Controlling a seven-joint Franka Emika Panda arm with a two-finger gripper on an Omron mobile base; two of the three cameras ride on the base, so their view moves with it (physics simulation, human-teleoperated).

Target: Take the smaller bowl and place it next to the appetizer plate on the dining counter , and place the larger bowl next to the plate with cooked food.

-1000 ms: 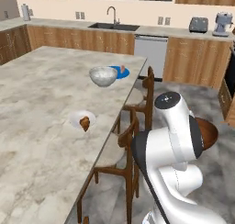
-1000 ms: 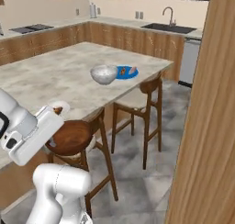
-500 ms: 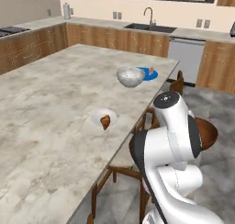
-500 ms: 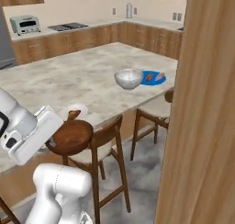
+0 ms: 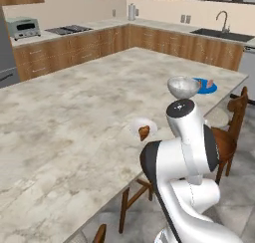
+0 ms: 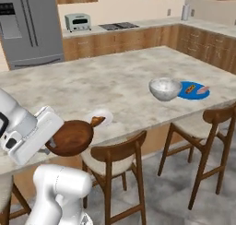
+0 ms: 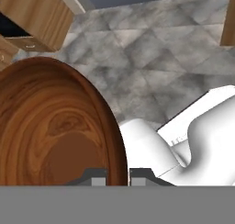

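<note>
Mostly, fingers (image 7: 117,176) pinch the smaller bowl (image 7: 55,126), edge cropped.

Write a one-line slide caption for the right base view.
Gripper shut on the smaller bowl beside the dining counter, where the larger bowl sits by the blue plate.

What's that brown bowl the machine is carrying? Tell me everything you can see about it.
The smaller bowl is round, glossy and reddish-brown, with a wood-like grain showing inside in the hand view. The gripper holds it by the rim, jaws shut on the wall, one fingertip inside and one outside. It is held off the dining counter, tilted on its side, higher than the counter's top and above a wooden chair. It looks empty, and nothing else touches it.
</note>
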